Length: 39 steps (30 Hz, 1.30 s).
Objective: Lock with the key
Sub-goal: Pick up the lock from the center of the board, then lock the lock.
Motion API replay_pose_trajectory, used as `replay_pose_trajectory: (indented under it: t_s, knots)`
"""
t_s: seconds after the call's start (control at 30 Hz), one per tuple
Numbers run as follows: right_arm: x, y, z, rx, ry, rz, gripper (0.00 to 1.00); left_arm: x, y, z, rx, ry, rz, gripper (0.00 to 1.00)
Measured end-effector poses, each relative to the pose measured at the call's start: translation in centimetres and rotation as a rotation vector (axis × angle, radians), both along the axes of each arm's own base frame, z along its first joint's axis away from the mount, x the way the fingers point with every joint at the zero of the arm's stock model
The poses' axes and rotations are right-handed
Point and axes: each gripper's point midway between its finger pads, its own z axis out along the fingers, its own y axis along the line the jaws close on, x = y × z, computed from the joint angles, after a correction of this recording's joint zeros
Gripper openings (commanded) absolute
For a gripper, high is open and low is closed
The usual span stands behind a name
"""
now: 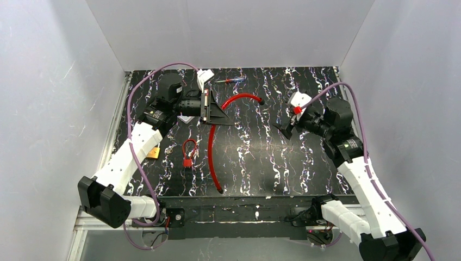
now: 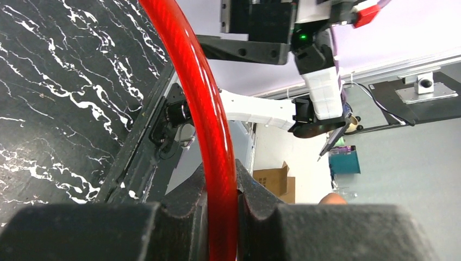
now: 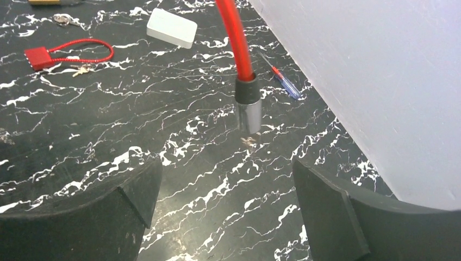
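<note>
A thick red cable (image 1: 211, 148) runs from the table's front up through my left gripper (image 1: 217, 112) and arcs right to its black-collared metal end (image 1: 261, 101). In the left wrist view the left gripper (image 2: 223, 182) is shut on the red cable (image 2: 202, 87), which passes between both fingers. The cable's metal end (image 3: 249, 111) hangs just above the table, ahead of my right gripper (image 3: 225, 187), which stands wide open with nothing between its fingers. A small red padlock (image 3: 39, 56) with a thin red loop lies at the left, with a small key (image 3: 81, 69) beside it.
A white box (image 3: 172, 27) and a red-and-blue screwdriver (image 3: 282, 81) lie near the back wall. A brass lock (image 1: 154, 153) sits left of the small red padlock (image 1: 188, 161). Another key (image 3: 62, 20) lies by it. The right gripper (image 1: 284, 129) hovers right of centre.
</note>
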Motion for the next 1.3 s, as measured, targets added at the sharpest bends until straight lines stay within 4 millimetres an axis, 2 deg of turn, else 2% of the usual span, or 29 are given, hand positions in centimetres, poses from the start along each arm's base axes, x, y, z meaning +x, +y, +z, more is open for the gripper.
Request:
replay_pose_trajectory:
  t_s: [0.23,0.5,0.6,0.77,0.9,0.97,1.13,1.2,1.3]
  knots:
    - [1.0,0.8,-1.6,0.003,-0.079,0.041,0.92,-0.5,0.0,0.5,-0.029,0.015,-0.027,0.0]
    - [2.1,1.7,-1.2,0.02,-0.199,0.072,0.85,-1.2,-0.1,0.9,-0.049,0.026,-0.056,0.0]
    - [2.1,2.3,-1.6,0.012,-0.22,0.102,0.83,-1.7,-0.2,1.1,-0.056,0.016,-0.073,0.0]
    - [2.5,2.8,-3.0,-0.005,-0.238,0.116,0.74,-2.6,-0.5,1.5,-0.068,0.001,-0.111,0.0]
    - [3.1,2.7,-3.3,-0.005,-0.267,0.091,0.65,-3.4,-0.6,1.7,-0.073,0.0,-0.142,0.0]
    - [3.4,2.7,-3.2,-0.005,-0.281,0.083,0.52,-3.8,-0.7,1.8,-0.077,0.001,-0.155,0.0]
    - [3.6,2.9,-3.1,-0.01,-0.304,0.088,0.1,-4.4,-0.7,1.7,-0.083,0.003,-0.185,0.0]
    - [3.5,3.0,-3.4,-0.019,-0.295,0.098,0.03,-4.5,-0.6,1.7,-0.085,-0.012,-0.197,0.0]
    - [2.7,3.3,-4.3,-0.048,-0.247,0.145,0.01,-4.8,-0.3,1.1,-0.059,-0.05,-0.208,0.0]
